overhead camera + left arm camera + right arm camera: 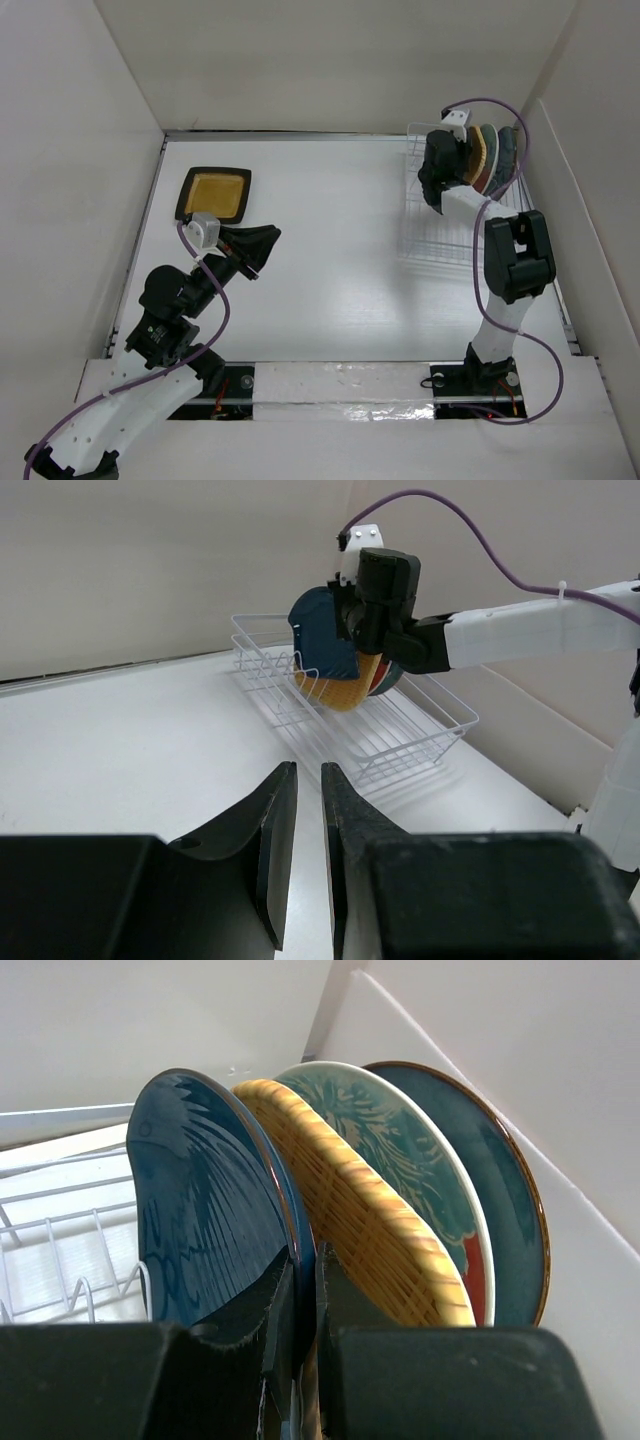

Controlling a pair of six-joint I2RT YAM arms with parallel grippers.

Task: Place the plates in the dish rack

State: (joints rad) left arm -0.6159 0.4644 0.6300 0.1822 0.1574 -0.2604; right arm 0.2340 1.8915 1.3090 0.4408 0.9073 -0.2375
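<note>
Item 1: dish rack (pixel 445 245), far right corner of the table. Four plates stand upright in it: speckled teal plate (pixel 505 1190), red-and-teal plate (pixel 400 1150), orange plate (pixel 370 1230), dark blue plate (pixel 200 1200).
Item 2: right fingers (pixel 285 1300), clamped on the dark blue plate's rim.
Item 3: yellow-centred plate (pixel 214 194), flat near the far left corner, not yet loaded.
Item 4: left fingers (pixel 292 780), narrow gap, holding nothing.
Risk, as I judge it: if I let go before the blue plate sits in a slot, it may topple against the orange plate.
</note>
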